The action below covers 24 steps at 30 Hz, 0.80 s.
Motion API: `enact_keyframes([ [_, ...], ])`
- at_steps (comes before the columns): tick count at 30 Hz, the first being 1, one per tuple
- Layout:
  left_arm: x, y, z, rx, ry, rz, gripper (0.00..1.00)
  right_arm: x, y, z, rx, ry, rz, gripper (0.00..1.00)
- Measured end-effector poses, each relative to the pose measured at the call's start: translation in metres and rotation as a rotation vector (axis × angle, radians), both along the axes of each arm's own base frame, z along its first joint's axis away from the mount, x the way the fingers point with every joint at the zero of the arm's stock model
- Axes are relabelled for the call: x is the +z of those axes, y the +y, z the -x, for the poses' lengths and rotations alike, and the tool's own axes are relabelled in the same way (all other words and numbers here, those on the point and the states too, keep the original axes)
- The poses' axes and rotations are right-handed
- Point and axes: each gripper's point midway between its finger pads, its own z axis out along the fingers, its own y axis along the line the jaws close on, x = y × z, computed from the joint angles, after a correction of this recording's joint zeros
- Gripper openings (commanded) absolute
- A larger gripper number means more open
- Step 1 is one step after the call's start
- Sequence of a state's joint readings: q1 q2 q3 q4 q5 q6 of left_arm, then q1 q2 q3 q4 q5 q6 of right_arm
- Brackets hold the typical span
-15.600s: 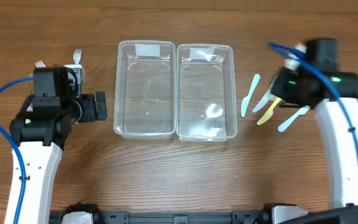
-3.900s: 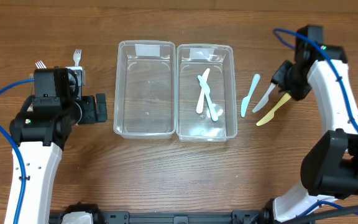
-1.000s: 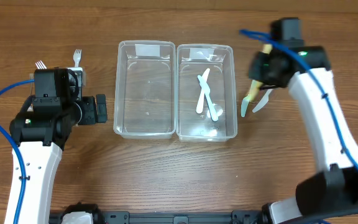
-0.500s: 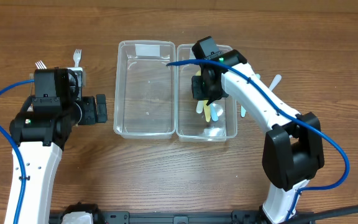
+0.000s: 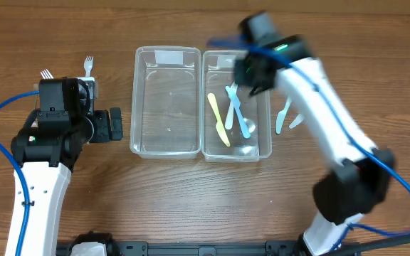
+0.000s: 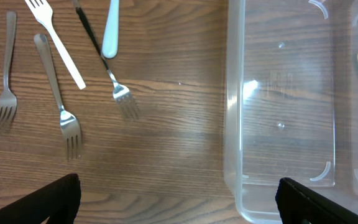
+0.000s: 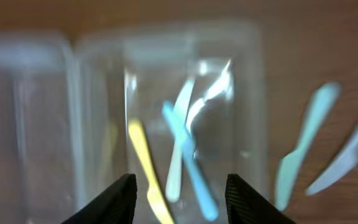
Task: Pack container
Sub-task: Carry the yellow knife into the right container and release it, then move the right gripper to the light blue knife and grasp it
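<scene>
Two clear plastic containers stand side by side: the left one (image 5: 166,101) holds nothing, the right one (image 5: 262,135) holds a yellow knife (image 5: 218,119), a blue knife (image 5: 239,114) and a white knife (image 5: 230,99). Two more knives (image 5: 285,116) lie on the table right of it. My right gripper (image 5: 251,77) is open and empty above the right container's far end; its view is blurred (image 7: 178,193). My left gripper (image 6: 178,196) is open and empty, left of the left container (image 6: 278,106). Several forks (image 6: 64,118) lie on the table to its left.
The forks show at the far left in the overhead view (image 5: 87,65), partly hidden behind my left arm. The wooden table (image 5: 205,206) extends toward the front.
My right gripper let the yellow knife go into the right container and is just starting to move back toward the right. The left arm has not moved.
</scene>
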<state>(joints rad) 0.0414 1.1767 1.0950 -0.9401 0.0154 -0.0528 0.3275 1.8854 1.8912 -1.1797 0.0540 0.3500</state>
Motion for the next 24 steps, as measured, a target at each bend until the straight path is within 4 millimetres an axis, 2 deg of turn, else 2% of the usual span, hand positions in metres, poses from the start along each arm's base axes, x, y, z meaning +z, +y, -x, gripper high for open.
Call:
enact_keyframes([
  [1, 0.000, 0.000, 0.000, 0.000, 0.000, 0.000, 1.00, 0.026, -0.020, -0.009, -0.058, -0.057, -0.020, 0.57],
  [2, 0.000, 0.000, 0.000, 0.000, 0.000, 0.000, 1.00, 0.057, -0.052, -0.017, -0.141, -0.128, -0.043, 0.58],
  [3, 0.000, 0.000, 0.000, 0.000, 0.000, 0.000, 1.00, 0.071, -0.072, -0.019, -0.192, -0.161, -0.052, 0.59],
  [4, 0.000, 0.000, 0.000, 0.000, 0.000, 0.000, 1.00, 0.084, -0.101, -0.019, -0.261, -0.191, -0.058, 0.62],
  [5, 0.000, 0.000, 0.000, 0.000, 0.000, 0.000, 1.00, 0.089, -0.128, -0.017, -0.326, -0.201, -0.051, 0.65],
  [7, 0.000, 0.000, 0.000, 0.000, 0.000, 0.000, 1.00, 0.083, -0.168, -0.011, -0.422, -0.171, -0.038, 0.67],
  [9, 0.000, 0.000, 0.000, 0.000, 0.000, 0.000, 1.00, 0.064, -0.190, -0.012, -0.473, -0.115, -0.029, 0.68],
  [12, 0.000, 0.000, 0.000, 0.000, 0.000, 0.000, 1.00, 0.014, -0.210, -0.020, -0.509, 0.014, -0.024, 0.69],
  [15, 0.000, 0.000, 0.000, 0.000, 0.000, 0.000, 1.00, -0.041, -0.218, -0.025, -0.522, 0.145, -0.018, 0.69],
  [18, 0.000, 0.000, 0.000, 0.000, 0.000, 0.000, 1.00, -0.093, -0.218, -0.026, -0.520, 0.266, -0.015, 0.69],
  [21, 0.000, 0.000, 0.000, 0.000, 0.000, 0.000, 1.00, -0.122, -0.216, -0.024, -0.518, 0.337, -0.012, 0.69],
  [24, 0.000, 0.000, 0.000, 0.000, 0.000, 0.000, 1.00, -0.140, -0.214, -0.021, -0.516, 0.383, -0.016, 0.70],
])
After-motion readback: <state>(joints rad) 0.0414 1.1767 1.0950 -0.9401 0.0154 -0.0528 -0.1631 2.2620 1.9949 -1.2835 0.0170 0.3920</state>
